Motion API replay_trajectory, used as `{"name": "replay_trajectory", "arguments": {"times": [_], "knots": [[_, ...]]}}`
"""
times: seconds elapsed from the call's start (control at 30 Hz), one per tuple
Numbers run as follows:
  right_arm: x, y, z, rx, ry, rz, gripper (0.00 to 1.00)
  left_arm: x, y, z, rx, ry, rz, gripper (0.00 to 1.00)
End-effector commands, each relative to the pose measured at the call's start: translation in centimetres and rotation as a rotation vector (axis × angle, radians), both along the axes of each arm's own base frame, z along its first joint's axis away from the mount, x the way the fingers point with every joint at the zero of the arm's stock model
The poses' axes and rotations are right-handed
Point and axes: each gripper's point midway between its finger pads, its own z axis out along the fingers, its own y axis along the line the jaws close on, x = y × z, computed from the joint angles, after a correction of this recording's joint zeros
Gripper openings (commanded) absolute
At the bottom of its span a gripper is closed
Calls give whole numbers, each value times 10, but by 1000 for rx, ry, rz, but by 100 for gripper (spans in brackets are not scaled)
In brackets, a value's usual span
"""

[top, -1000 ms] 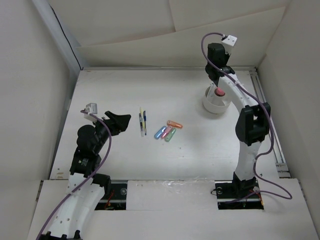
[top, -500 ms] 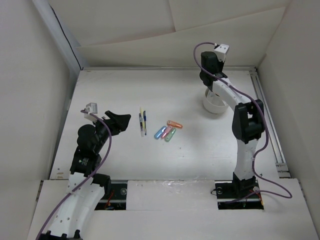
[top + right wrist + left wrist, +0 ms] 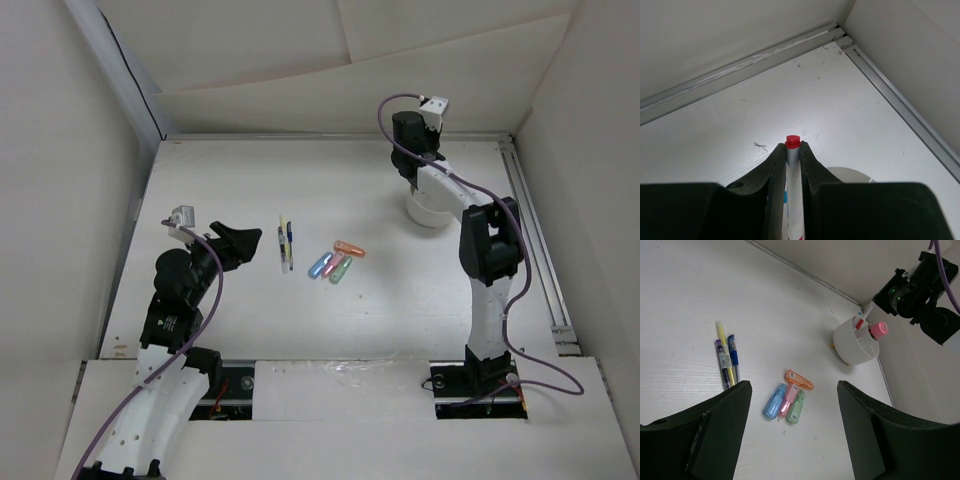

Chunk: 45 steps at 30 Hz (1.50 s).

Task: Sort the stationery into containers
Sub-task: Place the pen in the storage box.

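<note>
Right claw (image 3: 792,150) is pinched nearly shut on a slim white pen (image 3: 792,141), whose red tip pokes just past the fingertips, toward the far right of the table. The white cup (image 3: 425,215) sits just below and beside it, and a sliver of its rim shows behind the fingers in the wrist view. A pink rounded piece (image 3: 878,329) already stands in the cup. Whether the held pen is lined up over a compartment cannot be told.

At the left side, the left claw (image 3: 245,248) hovers wide open and empty, facing the loose stationery. Three thin pens (image 3: 726,357) lie side by side, a yellow one between a dark one and a blue one. Near them are four short markers (image 3: 788,396): blue, pink and green touching in a row, orange just beyond.

The likely trouble is at the cup. A pen lowered off-line could catch the rim or a divider and tip the light cup, or knock the pink piece. The narrow pinch could also let the smooth barrel slip or twist.

The table (image 3: 250,180) is plain white, lightly scuffed. A metal rail (image 3: 740,65) runs along its far and right edges. White panel walls (image 3: 300,60) close in on three sides.
</note>
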Motion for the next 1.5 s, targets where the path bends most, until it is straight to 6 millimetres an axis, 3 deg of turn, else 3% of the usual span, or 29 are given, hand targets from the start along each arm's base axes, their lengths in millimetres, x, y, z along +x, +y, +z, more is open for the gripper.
{"name": "replay_trajectory", "arguments": {"times": [0.0,0.07,0.3,0.43,0.5,0.63,0.67,0.8,0.83,0.9,0.93,0.97,1.0,1.03,1.07,1.1,1.2,1.3,1.37,1.47], "knots": [[1,-1,6,-2,-45,-33,5,3,0,10,-8,-46,3,66],[-1,3,6,-6,-46,-34,7,3,0,10,-8,-46,3,66],[-7,5,-4,-16,-28,-43,25,3,0,10,-8,-46,3,66],[-10,10,2,-12,-38,-32,41,3,0,10,-8,-46,3,66],[-11,14,9,-8,-49,-23,45,1,0,13,-10,-55,3,66],[-14,20,16,7,-65,-8,45,1,0,13,-10,-55,3,66],[-16,19,28,16,-88,-8,46,1,0,13,-10,-55,3,66],[-32,39,51,55,-121,36,46,1,0,13,-10,-55,3,66],[-33,55,55,87,-124,94,46,1,0,13,-10,-55,3,66],[-41,73,64,171,-143,151,37,1,0,13,-10,-55,3,66],[-48,94,47,207,-76,241,29,1,0,13,-10,-55,3,66],[-52,107,47,253,-61,292,19,1,0,13,-10,-55,3,66],[-60,120,40,314,-39,338,2,1,0,13,-10,-55,3,66],[-66,134,32,347,-6,390,0,1,0,13,-10,-55,3,66],[-77,161,23,390,33,482,0,1,0,13,-10,-55,3,66],[-90,172,5,398,88,527,0,0,-1,13,-11,-55,-6,66],[-123,215,-20,405,218,709,0,0,-1,13,-11,-55,-6,66],[-158,229,-57,364,384,758,0,-1,-1,15,-12,-64,-6,66],[-175,227,-78,355,462,766,1,-1,-1,15,-12,-64,-6,66],[-195,229,-98,370,534,802,14,-1,-1,15,-12,-64,-6,66]]}}
